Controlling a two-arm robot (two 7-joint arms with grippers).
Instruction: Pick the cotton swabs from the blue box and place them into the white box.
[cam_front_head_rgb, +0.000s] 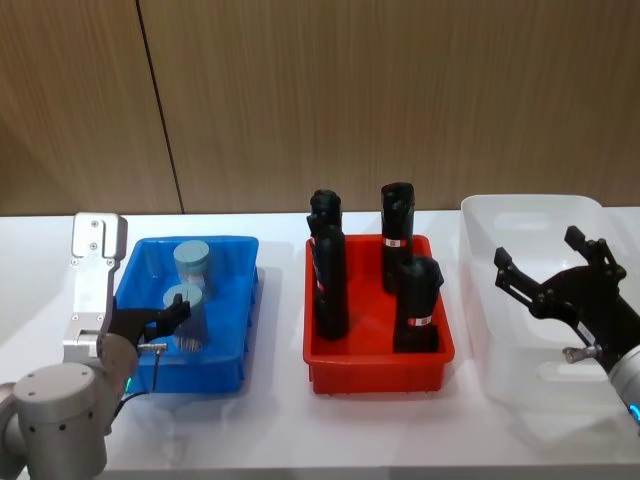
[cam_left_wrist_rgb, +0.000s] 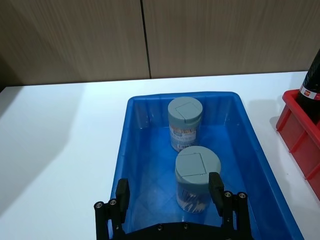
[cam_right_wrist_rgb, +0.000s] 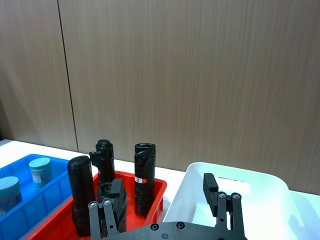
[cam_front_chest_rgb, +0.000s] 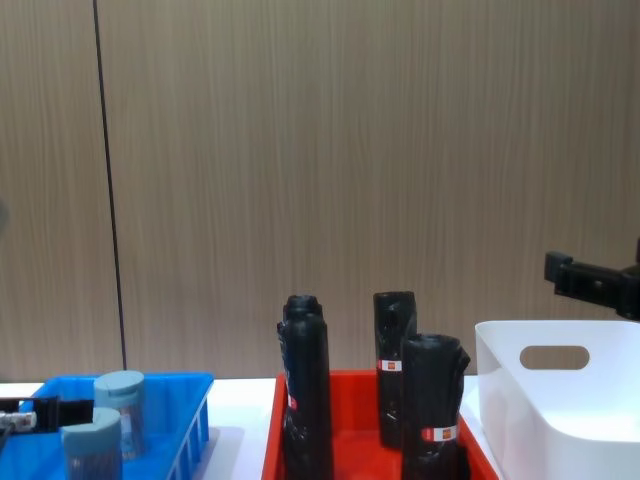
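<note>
Two cotton swabs jars with pale blue lids stand upright in the blue box (cam_front_head_rgb: 228, 375), one at the far end (cam_front_head_rgb: 191, 262) (cam_left_wrist_rgb: 184, 122) and one nearer me (cam_front_head_rgb: 185, 318) (cam_left_wrist_rgb: 196, 176). My left gripper (cam_front_head_rgb: 165, 328) (cam_left_wrist_rgb: 169, 192) is open and low over the near end of the blue box. The nearer jar sits just ahead of its fingers, close to one of them, and is not gripped. My right gripper (cam_front_head_rgb: 540, 258) (cam_right_wrist_rgb: 164, 189) hangs open and empty above the white box (cam_front_head_rgb: 530, 212) (cam_right_wrist_rgb: 235, 169) (cam_front_chest_rgb: 555, 400).
A red crate (cam_front_head_rgb: 380, 377) (cam_right_wrist_rgb: 157, 190) stands between the two boxes and holds several tall black rolls with red labels (cam_front_head_rgb: 330, 285) (cam_front_chest_rgb: 305, 400). All the containers sit on a white table (cam_front_head_rgb: 280, 430) against a wooden wall.
</note>
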